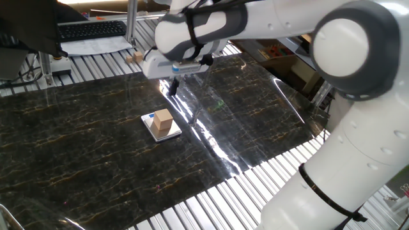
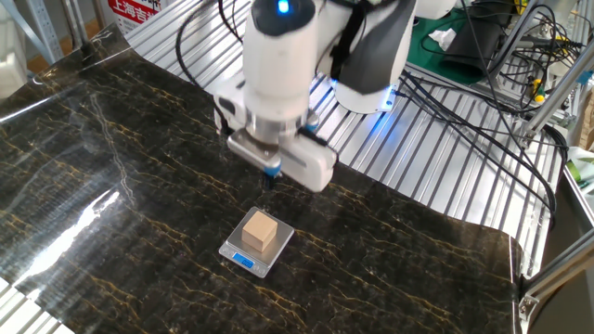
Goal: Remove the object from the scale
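The light-brown wooden cube [image 1: 163, 119] sits on the small white-silver scale [image 1: 170, 132], which lies on the dark marble mat. In the other fixed view the cube [image 2: 261, 231] rests on the scale [image 2: 277, 249], whose blue mark faces the front edge. My gripper [image 1: 172, 87] hangs above the mat, behind and a little to the right of the cube, apart from it. In the other fixed view the gripper [image 2: 269, 176] is just beyond the scale, above it. Its fingers are close together and hold nothing.
Two small tan wooden blocks lie on the slatted table behind the mat. A keyboard [image 1: 89, 29] and papers sit at the back left. A shiny plastic sheet [image 1: 211, 121] covers part of the mat. Cables [image 2: 464, 111] lie beside the robot base.
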You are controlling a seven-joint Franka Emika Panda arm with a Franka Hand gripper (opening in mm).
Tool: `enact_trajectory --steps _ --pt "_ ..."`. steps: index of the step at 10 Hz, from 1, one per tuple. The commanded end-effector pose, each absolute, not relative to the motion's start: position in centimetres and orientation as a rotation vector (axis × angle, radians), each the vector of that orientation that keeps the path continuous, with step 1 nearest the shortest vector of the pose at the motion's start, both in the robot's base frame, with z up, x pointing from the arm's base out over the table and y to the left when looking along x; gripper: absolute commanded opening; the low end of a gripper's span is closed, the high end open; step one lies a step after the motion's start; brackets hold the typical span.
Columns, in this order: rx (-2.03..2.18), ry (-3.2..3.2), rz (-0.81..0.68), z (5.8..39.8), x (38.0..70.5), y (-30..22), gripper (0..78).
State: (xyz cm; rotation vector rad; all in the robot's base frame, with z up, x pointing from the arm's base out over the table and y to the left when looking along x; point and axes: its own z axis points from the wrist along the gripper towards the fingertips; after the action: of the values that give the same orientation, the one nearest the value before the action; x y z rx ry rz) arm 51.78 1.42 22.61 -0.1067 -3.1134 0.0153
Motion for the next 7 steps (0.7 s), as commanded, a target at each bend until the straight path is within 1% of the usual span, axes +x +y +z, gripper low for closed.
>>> enact_trajectory --steps 1,5,7 --pt "-0.097 -3.115 0.036 20.6 52.5 1.5 0.0" --pt "-0.064 -3.116 0.033 19.1 52.8 1.4 0.0" --pt "-0.074 -3.116 0.033 19.1 53.3 1.3 0.0"
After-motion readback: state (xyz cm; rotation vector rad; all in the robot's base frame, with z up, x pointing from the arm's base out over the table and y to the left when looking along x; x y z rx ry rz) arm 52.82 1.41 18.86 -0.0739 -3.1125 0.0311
